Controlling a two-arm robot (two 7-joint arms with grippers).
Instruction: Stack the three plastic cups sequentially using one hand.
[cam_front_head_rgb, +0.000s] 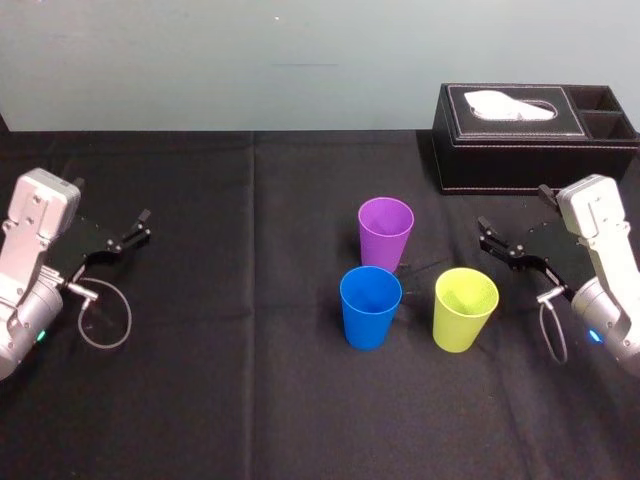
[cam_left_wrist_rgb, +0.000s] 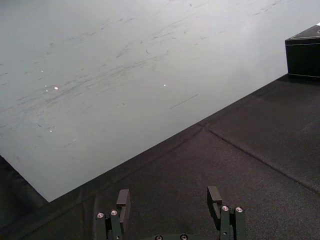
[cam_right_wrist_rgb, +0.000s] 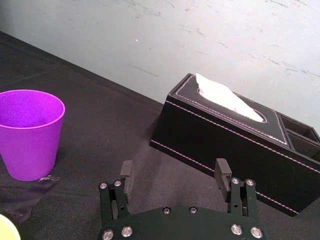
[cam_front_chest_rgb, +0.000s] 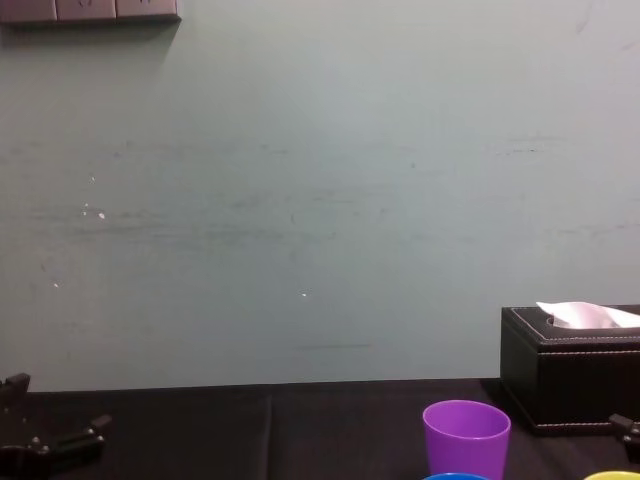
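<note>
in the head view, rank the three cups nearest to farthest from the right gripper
From the right gripper:
1. yellow-green cup, right of the group, nearer the robot
2. purple cup, at the back
3. blue cup, left, nearer the robot

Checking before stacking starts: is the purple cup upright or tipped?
Upright: the purple cup stands on its narrow base, rim up. Left gripper and right gripper sit parked, open.

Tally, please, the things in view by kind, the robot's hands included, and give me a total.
Plastic cups: 3 (purple cup, blue cup, yellow-green cup)
Tissue box: 1
Robot hands: 2 (left hand, right hand, both open)
Total: 6
</note>
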